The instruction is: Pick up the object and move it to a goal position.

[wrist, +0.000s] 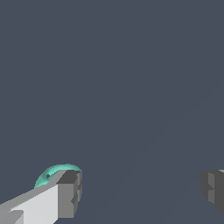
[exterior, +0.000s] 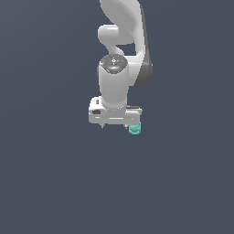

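Exterior view: the white gripper (exterior: 115, 124) hangs low over the plain grey floor (exterior: 50, 183), with the teal object (exterior: 134, 130) peeking out beneath its end on the exterior view's right. Wrist view: the jaws stand wide apart and released, and the object (wrist: 56, 172) lies behind one fingertip (wrist: 70, 194), outside the gap; judged from this, the grasp, lift and carry all remain.

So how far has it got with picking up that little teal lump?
Done: the arm has reached the small smooth teal lump. In hand: the white gripper is wide open, and in the wrist view the lump sits outside one finger, not between them, so it is misaligned. Left: centring, closing, lifting and carrying; no goal marker is visible.
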### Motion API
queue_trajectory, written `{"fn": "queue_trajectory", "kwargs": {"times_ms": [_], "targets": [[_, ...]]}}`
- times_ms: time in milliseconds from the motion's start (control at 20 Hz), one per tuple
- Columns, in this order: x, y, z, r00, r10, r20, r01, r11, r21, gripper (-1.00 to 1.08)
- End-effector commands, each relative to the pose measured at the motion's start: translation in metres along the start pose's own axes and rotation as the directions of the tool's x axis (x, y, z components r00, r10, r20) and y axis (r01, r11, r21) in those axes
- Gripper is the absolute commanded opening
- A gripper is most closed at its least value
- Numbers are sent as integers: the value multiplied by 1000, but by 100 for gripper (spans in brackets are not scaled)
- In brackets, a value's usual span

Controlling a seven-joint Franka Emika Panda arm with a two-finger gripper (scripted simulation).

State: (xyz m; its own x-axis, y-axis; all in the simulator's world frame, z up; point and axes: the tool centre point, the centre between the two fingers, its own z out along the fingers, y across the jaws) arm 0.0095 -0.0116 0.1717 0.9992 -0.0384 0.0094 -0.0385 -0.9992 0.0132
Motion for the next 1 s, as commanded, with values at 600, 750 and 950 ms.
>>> {"fn": "queue_trajectory", "kwargs": {"times_ms": [600, 750, 950], "targets": [[2, 6, 3, 1000, -13, 12, 13, 1000, 12, 100], [-1, 1, 6, 1000, -9, 11, 9, 1000, 12, 100], [-8, -12, 14, 1000, -1, 11, 1, 1000, 12, 100]]}}
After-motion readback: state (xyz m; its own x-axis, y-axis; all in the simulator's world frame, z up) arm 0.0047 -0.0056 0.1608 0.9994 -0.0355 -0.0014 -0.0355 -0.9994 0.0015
